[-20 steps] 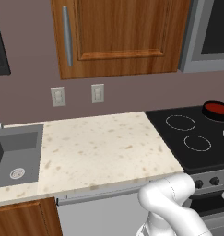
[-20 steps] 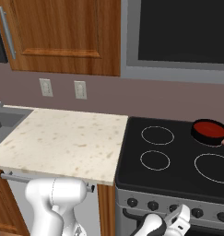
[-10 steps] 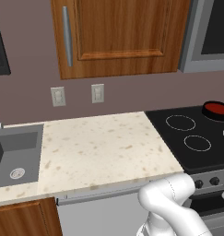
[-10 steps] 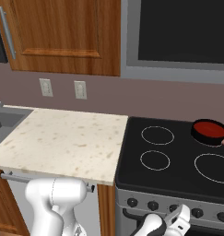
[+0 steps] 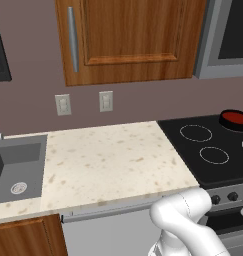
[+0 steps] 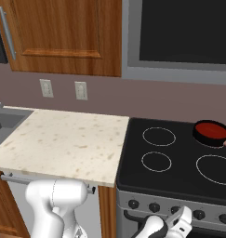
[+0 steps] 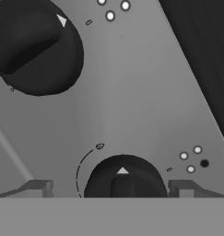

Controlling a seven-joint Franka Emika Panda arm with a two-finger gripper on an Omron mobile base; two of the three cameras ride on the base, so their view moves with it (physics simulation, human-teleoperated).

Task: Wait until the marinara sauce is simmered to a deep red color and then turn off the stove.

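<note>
The marinara sauce is a deep red disc in a small black pan on the back right burner of the stove; it also sits at the far right. My gripper hangs low against the stove's steel-grey front, at the row of dark knobs. In the hand view my gripper is open. Its two fingertips stand one on each side of a round dark knob whose white pointer faces up the panel. I see a gap on the left side.
A second, larger-looking knob lies up and left on the panel. Left of the stove runs a speckled counter with a sink at its far end. Wooden cabinets and a dark-doored microwave hang above.
</note>
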